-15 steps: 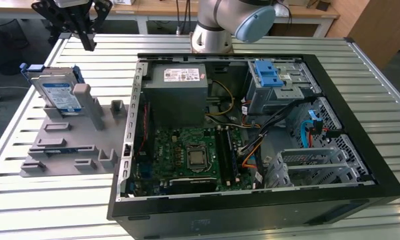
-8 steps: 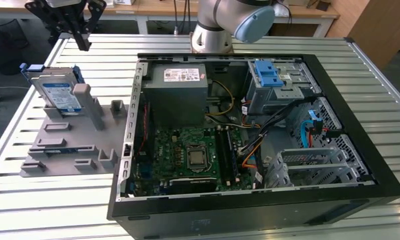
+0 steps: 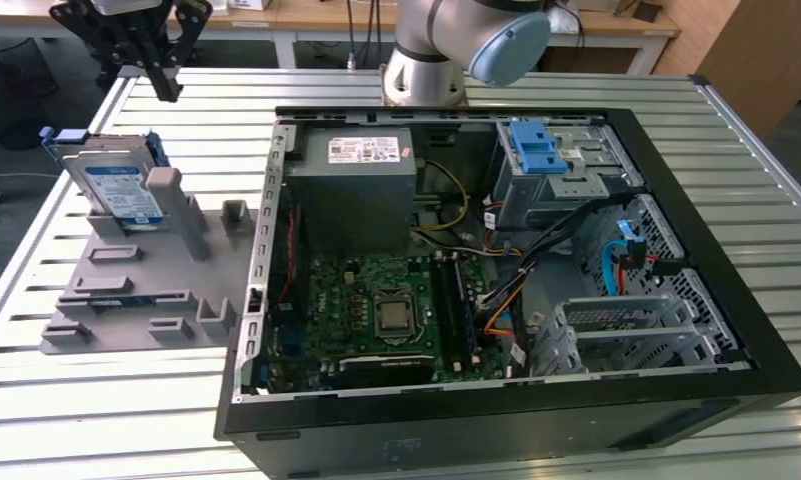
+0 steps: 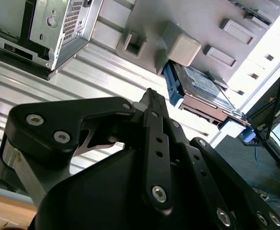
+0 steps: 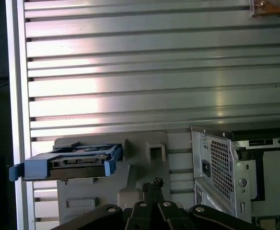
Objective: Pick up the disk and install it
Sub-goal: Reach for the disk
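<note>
- The pincer [image 3: 171,92] hangs over the far corner of the tabletop [image 3: 240,90] on the exterior view's left, with its fingers pointing down.
- In both wrist views the pincer's fingers [image 4: 152,103] meet at their tips with nothing between them, so it is together and empty.
- The disk [image 3: 117,185] stands propped on edge in a grey holder [image 3: 133,290], beside the open computer case [image 3: 760,330]. Its labelled face looks toward the exterior view's camera, beside an upright post.
- The disk lies below the pincer, nearer the camera in the exterior view and slightly to that view's left. The two are apart, not touching.
- In the first wrist view the disk [image 5: 77,160] shows edge-on in its blue bracket, its long axis running along the tabletop's slats.
- Judged from this, the disk is not yet picked up.
</note>
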Robot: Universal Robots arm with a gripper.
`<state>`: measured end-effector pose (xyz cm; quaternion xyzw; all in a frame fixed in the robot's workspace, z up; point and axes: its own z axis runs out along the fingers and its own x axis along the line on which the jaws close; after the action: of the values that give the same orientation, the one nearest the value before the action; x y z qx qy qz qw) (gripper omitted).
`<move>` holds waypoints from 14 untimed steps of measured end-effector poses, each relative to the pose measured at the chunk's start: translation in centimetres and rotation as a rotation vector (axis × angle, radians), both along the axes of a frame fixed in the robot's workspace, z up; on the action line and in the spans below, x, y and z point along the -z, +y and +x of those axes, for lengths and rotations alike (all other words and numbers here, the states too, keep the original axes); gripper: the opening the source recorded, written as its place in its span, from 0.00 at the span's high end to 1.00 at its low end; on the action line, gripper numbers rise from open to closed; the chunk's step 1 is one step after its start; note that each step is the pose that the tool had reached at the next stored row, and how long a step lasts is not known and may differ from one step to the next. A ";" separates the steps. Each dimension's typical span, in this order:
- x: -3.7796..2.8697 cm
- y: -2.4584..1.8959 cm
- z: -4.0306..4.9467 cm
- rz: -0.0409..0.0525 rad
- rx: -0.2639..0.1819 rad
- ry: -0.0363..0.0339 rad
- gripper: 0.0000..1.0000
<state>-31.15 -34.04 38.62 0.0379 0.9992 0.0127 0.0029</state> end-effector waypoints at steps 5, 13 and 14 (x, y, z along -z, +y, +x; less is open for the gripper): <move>0.00 0.00 -0.30 -0.0001 0.000 0.0001 0.89; 0.03 0.02 -1.01 0.0000 0.000 0.0000 0.89; 0.04 0.03 -1.11 0.0000 0.000 0.0000 0.89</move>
<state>-32.25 -34.01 38.58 0.0379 0.9992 0.0127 0.0029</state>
